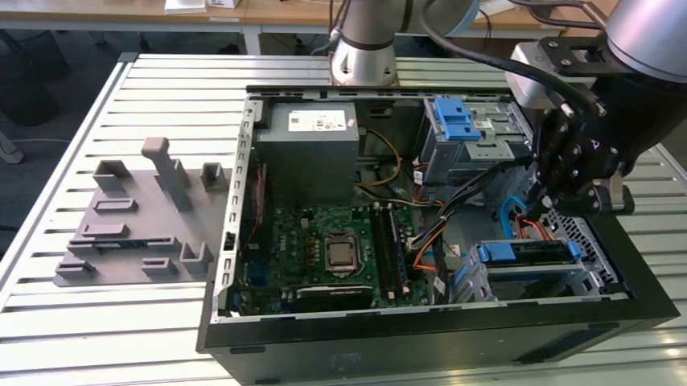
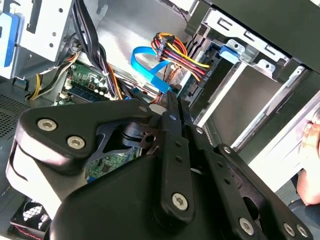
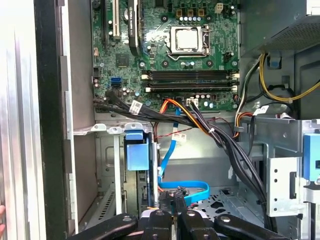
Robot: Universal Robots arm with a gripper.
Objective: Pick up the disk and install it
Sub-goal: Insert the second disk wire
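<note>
Seen from the arm's own cameras, the black pincer hangs inside an open computer case, its fingers drawn together with nothing between them. Just past it lie a blue ribbon cable and a bundle of coloured wires. In the exterior view, the disk, marked by its blue plastic frame, already sits in the drive bay at the case's near corner on the exterior view's right, so installation looks largely complete. Farther off are the green motherboard and the slatted desk.
</note>
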